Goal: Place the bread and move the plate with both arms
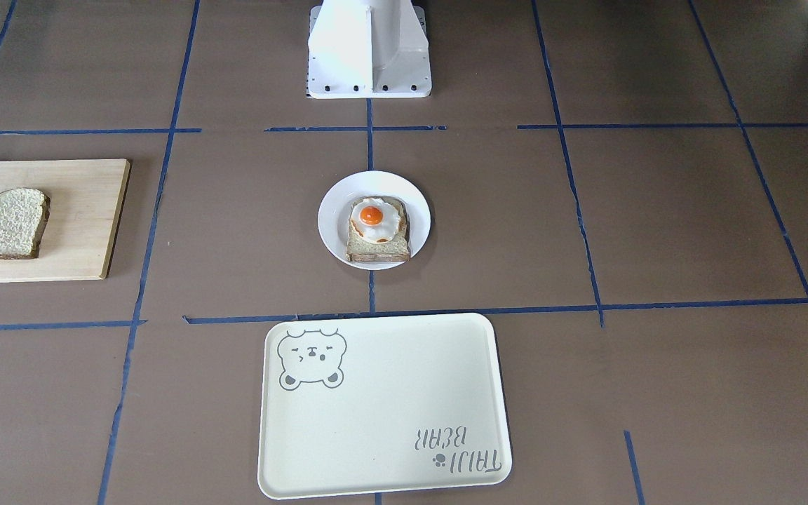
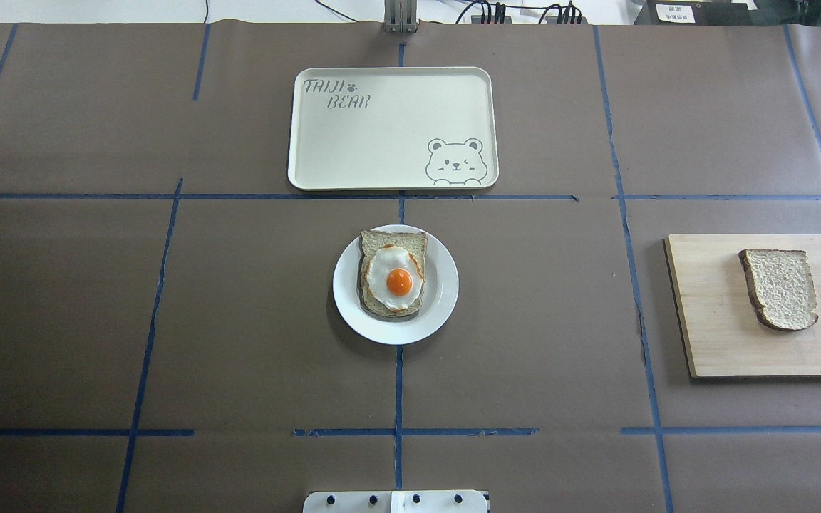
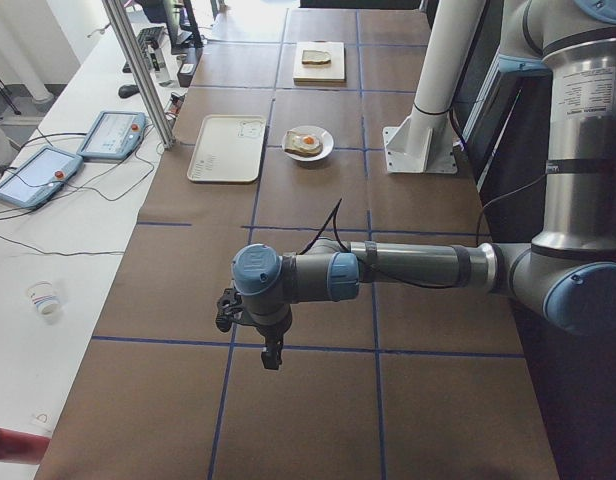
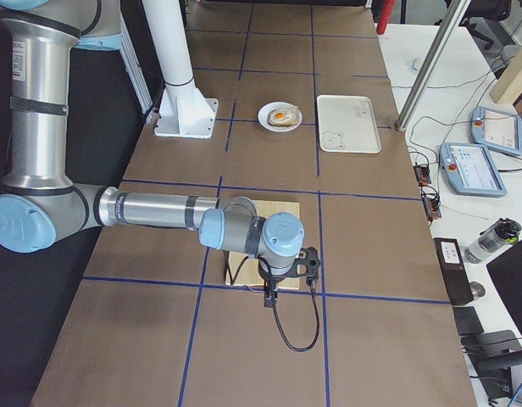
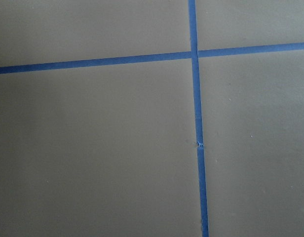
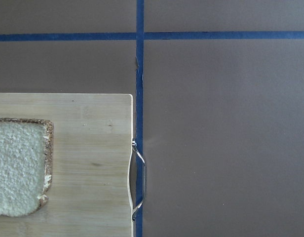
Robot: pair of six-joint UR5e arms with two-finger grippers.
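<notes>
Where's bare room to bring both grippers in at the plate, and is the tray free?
The tray shows nothing on it but its printed bear. Bare table flanks the plate on both sides, on the robot's right up to the cutting board. The plate itself is crowded: the egg toast covers most of it. Bare wood surrounds the bread.

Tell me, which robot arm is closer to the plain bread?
Right. The right gripper hangs by the cutting board holding the bread; the left gripper is far across the table.

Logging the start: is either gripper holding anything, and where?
Nothing: the bread lies untouched on the board, the plate untouched on the table.
</notes>
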